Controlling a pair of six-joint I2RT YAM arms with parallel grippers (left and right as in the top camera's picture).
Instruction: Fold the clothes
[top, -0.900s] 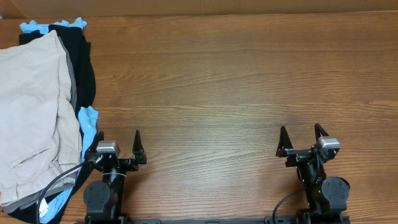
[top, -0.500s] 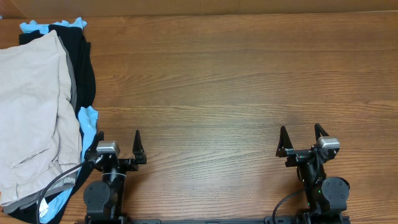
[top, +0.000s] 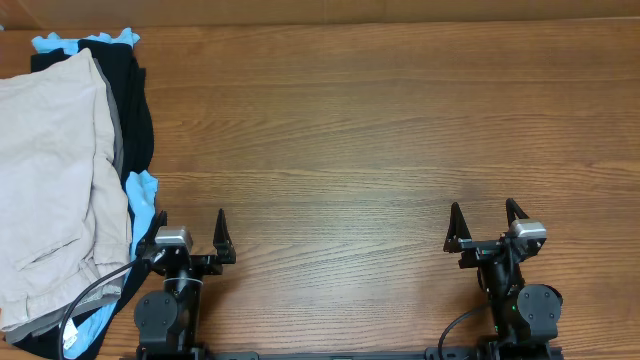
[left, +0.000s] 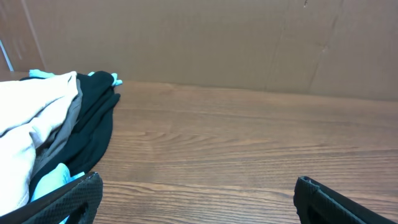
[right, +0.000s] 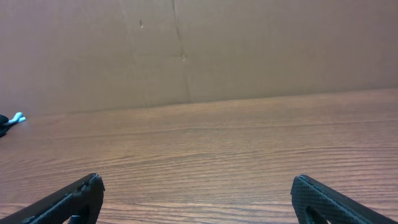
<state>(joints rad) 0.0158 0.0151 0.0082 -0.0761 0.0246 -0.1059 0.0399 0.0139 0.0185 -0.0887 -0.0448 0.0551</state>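
Both arms are parked at the near edge. The left gripper (top: 190, 230) and right gripper (top: 483, 222) each have fingers spread wide w/ nothing between them.

The khaki shorts (top: 50, 190) sit just outboard of the left gripper, on its left side, and well apart from the right one. They're on top of a pile: grey garment (top: 113, 130), black garment (top: 135, 100) and light-blue garment (top: 145, 195) poke out underneath.

What could go wrong, imo:
- A deep pinch on the shorts prob grabs the grey or black layer too, so the whole stack drags along.
- Part of the shorts runs out of the overhead view on the left, so can't tell how they lie there. Pull from the wrong spot and they bunch up.
- The left arm's cable (top: 85, 300) lies over the near corner of the pile and could snag cloth.
- Long reach for the right arm, so 1 arm may end up doing the pull alone.

Surface is a wood-grain table (top: 350, 130), looks smooth, so fabric should slide easy. Lots of bare wood ahead of both grippers for laying the shorts flat. Behind it there's a plain brown cardboard wall (right: 249, 50).
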